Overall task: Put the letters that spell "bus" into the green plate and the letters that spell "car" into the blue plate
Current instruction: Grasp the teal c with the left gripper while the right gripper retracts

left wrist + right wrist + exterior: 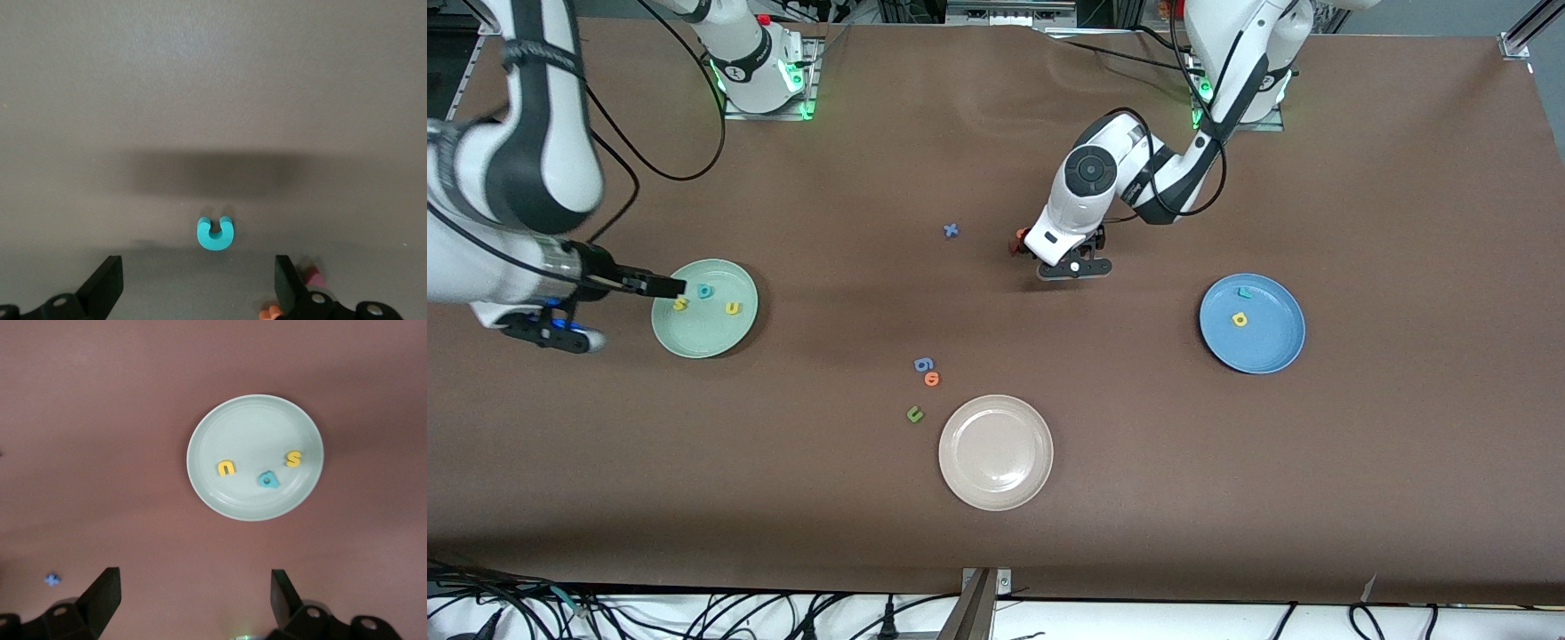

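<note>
The left gripper (1073, 264) hides the teal "c" (215, 233) in the front view.

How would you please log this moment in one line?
pale mint-green plate: b, u, s in | left gripper: open over teal foam c | right gripper: open

The green plate (704, 338) was pale mint, the blue plate (1267, 351) medium blue, the third plate (996, 484) off-white, the table (1316, 489) brown.

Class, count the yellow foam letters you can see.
3. The "s" and "u" lie in the green plate; the "a" lies in the blue plate. None seems hidden.
</note>
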Robot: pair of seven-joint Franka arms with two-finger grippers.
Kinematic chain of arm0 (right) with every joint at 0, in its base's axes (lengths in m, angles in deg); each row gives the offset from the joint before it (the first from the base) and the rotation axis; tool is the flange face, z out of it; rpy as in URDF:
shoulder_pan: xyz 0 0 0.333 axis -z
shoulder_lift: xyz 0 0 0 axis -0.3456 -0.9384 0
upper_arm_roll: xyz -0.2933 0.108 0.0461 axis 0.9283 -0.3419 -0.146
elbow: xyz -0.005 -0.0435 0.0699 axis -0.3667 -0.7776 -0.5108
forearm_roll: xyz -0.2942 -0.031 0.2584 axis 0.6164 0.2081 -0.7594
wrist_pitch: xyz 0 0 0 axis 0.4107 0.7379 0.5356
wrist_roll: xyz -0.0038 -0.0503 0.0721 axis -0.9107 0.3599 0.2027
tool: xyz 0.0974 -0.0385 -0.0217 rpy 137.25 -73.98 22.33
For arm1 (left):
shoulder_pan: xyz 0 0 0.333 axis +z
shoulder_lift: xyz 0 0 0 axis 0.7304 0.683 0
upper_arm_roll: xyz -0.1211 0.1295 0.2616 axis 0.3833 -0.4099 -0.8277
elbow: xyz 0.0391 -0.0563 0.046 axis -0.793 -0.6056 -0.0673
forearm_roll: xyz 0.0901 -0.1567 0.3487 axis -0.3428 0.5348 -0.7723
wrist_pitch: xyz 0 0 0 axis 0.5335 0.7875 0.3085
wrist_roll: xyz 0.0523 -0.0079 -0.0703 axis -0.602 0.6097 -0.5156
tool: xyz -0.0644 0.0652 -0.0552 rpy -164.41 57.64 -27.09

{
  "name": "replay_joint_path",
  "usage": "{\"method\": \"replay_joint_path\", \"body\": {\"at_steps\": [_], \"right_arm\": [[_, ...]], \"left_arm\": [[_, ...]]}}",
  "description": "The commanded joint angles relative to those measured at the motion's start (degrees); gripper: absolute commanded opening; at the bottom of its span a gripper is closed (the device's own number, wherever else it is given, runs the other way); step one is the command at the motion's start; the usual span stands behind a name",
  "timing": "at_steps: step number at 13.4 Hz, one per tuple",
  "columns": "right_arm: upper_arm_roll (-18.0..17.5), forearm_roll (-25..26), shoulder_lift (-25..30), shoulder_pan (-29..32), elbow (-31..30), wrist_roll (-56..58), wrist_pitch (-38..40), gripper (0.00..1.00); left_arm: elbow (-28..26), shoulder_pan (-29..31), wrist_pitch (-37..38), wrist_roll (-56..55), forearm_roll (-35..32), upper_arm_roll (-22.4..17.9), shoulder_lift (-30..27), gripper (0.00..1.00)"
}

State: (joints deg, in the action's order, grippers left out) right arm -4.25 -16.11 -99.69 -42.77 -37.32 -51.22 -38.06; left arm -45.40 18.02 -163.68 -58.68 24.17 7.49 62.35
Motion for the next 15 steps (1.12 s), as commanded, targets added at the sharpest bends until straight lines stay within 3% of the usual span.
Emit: {"method": "replay_joint_path", "body": {"at_steps": [1, 6, 11, 12, 14, 15], "right_arm": [[0.5, 1.0, -0.5, 0.1, 8.6, 1.0, 7.5, 0.99], [0.3, 1.8, 0.9, 0.1, 9.2, 0.9, 7.7, 1.0], [0.2, 3.1, 0.9, 0.6, 9.1, 1.0, 7.2, 1.0], [-0.9, 3.0, 1.0, 2.7, 9.1, 1.0, 7.2, 1.0], [-6.5, 3.1, 2.2, 8.0, 8.8, 1.1, 7.1, 1.0], [-9.7, 3.9, 2.7, 10.6, 8.8, 1.1, 7.0, 1.0]], "left_arm": [[1.2, -1.1, -1.1, -1.1, 0.3, -0.8, 1.1, 1.0], [1.1, -1.2, -2.6, -1.2, 0.3, -0.9, 2.5, 0.99], [1.1, -1.2, -3.1, -1.2, 0.3, -0.9, 3.1, 0.92], [1.1, -1.2, -3.1, -1.2, 0.3, -0.9, 3.1, 0.85], [1.1, -1.2, -3.1, -1.2, 0.3, -1.0, 3.2, 0.72], [1.3, -1.2, -3.1, -1.2, 0.3, -0.9, 3.2, 0.58]]}}
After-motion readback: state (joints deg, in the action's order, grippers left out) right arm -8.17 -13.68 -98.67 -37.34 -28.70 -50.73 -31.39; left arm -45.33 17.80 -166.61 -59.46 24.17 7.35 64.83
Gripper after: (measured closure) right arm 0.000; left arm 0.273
